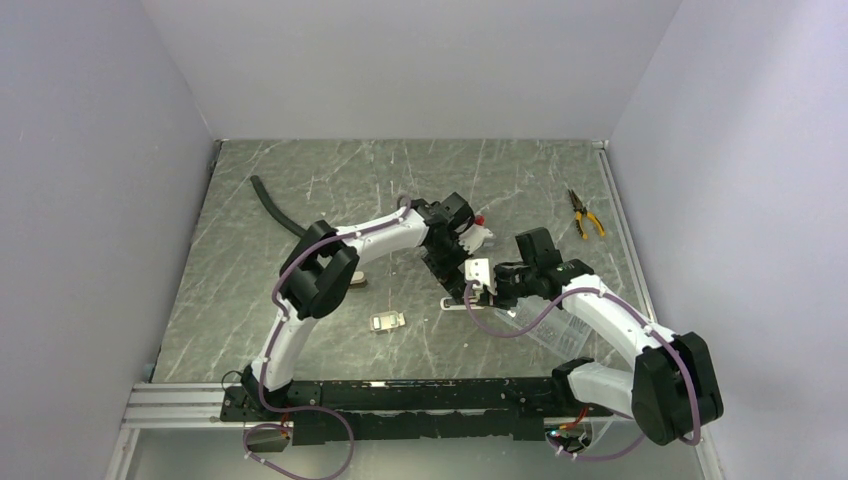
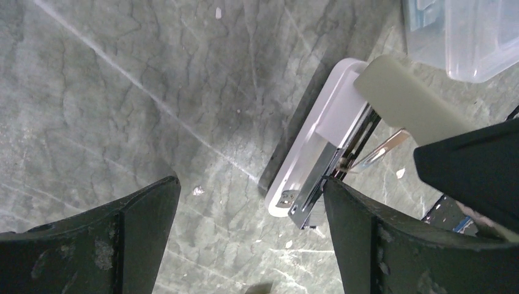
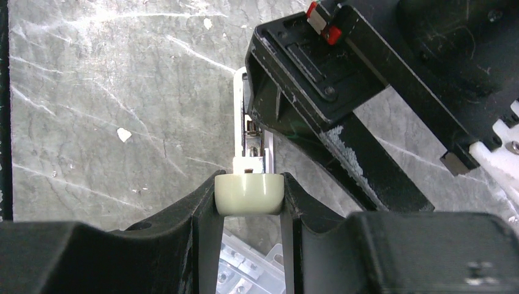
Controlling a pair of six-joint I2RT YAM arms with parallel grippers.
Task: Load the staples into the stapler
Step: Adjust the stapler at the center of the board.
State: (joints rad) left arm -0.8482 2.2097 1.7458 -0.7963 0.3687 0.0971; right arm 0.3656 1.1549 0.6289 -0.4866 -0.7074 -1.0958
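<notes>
Pinching the lifted arm of the stapler [image 2: 401, 101] is the right pincer [image 3: 248, 202]. The left pincer [image 2: 248, 196] hovers spread, just beside its base.

Mid-table stapler [image 1: 477, 271] between tube [image 1: 272, 208] and pliers [image 1: 586, 215]

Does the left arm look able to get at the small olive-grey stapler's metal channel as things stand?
Probably yes: the right pincer holds the rounded olive-grey top arm lifted, so the silver metal channel lies exposed, and the open left pincer hovers close above it, nothing between.
</notes>
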